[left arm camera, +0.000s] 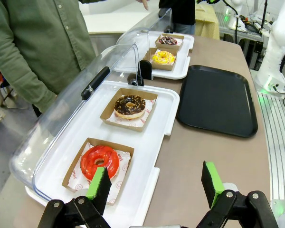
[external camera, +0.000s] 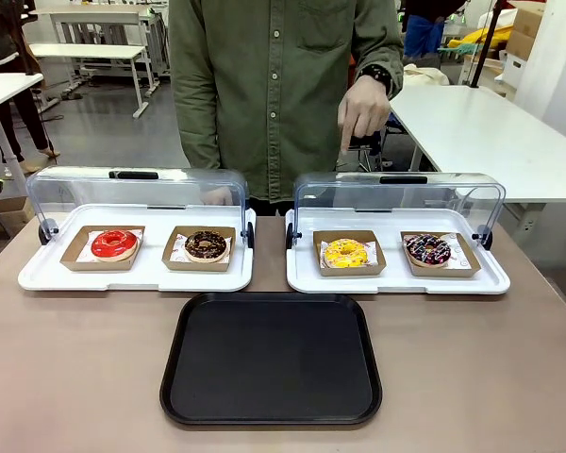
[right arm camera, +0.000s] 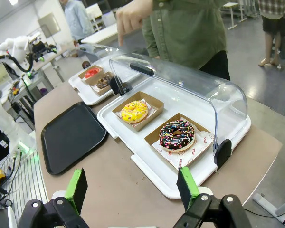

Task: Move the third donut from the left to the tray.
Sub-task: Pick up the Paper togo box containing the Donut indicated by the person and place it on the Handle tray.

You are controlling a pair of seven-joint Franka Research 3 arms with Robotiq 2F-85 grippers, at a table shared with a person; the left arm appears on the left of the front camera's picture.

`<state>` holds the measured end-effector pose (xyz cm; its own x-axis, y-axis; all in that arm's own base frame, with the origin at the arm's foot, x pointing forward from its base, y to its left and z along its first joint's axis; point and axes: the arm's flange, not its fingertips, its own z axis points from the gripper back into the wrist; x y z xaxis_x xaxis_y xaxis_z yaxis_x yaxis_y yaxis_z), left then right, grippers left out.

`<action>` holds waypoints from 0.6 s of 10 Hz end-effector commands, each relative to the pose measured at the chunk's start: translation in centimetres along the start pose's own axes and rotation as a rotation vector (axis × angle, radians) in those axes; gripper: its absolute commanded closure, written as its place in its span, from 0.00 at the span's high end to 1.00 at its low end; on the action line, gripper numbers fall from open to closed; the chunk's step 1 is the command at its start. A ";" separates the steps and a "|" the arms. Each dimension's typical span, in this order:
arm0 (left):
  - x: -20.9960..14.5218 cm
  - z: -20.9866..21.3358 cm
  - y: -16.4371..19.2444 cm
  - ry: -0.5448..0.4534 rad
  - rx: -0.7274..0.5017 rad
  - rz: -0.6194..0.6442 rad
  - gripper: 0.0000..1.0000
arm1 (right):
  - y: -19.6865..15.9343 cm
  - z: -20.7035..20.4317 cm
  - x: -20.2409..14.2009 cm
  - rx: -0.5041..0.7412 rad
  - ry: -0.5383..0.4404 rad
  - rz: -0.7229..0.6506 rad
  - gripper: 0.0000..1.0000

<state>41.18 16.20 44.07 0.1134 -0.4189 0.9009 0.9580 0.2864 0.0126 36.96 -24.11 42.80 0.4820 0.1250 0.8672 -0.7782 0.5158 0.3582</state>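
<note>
1. Green-padded fingers of the left tool (left arm camera: 156, 183) are seen spread wide over the brown surface (left arm camera: 199, 156), with nothing between them. The right tool (right arm camera: 132, 185) is likewise held apart and empty.
2. Beyond them, the black tray (external camera: 271, 359) is laid bare at the middle of the surface.
3. Just past its far right corner, the yellow-glazed donut (external camera: 345, 252) is seated in a shallow cardboard holder (external camera: 326, 268). The holder is placed on the left half of the right-hand white tray (external camera: 396, 281), whose clear lid (external camera: 396, 193) is raised behind it. A chocolate sprinkled donut (external camera: 427, 249) is set beside it.
4. The yellow-glazed donut is judged light and soft, its glaze sticky and easily marred, so a squeeze on the ring would likely dent it. The holder's near wall is judged the better hold, pinched gently and kept level so that the donut is not tipped out.
5. Farthest off, a person's hand (external camera: 363, 109) is pointed downward above the lid.
</note>
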 end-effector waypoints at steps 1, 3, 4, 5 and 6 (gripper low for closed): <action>0.2 0.2 0.1 -0.009 -0.006 -0.004 1.00 | 0.0 -0.1 -0.1 0.005 -0.020 0.027 1.00; 0.2 0.2 0.1 -0.009 -0.006 -0.004 1.00 | 0.0 -0.1 -0.1 0.005 -0.020 0.027 1.00; 0.2 0.2 0.1 -0.009 -0.006 -0.004 1.00 | 0.0 -0.1 -0.1 0.005 -0.020 0.027 1.00; 0.2 0.2 0.1 -0.009 -0.006 -0.004 1.00 | 0.0 -0.1 -0.1 0.005 -0.020 0.027 1.00; 0.2 0.2 0.1 -0.009 -0.006 -0.004 1.00 | 0.0 -0.1 -0.1 0.005 -0.020 0.027 1.00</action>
<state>41.18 16.20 44.07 0.1134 -0.4189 0.9009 0.9580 0.2864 0.0127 36.96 -24.11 42.80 0.4820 0.1250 0.8672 -0.7782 0.5158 0.3582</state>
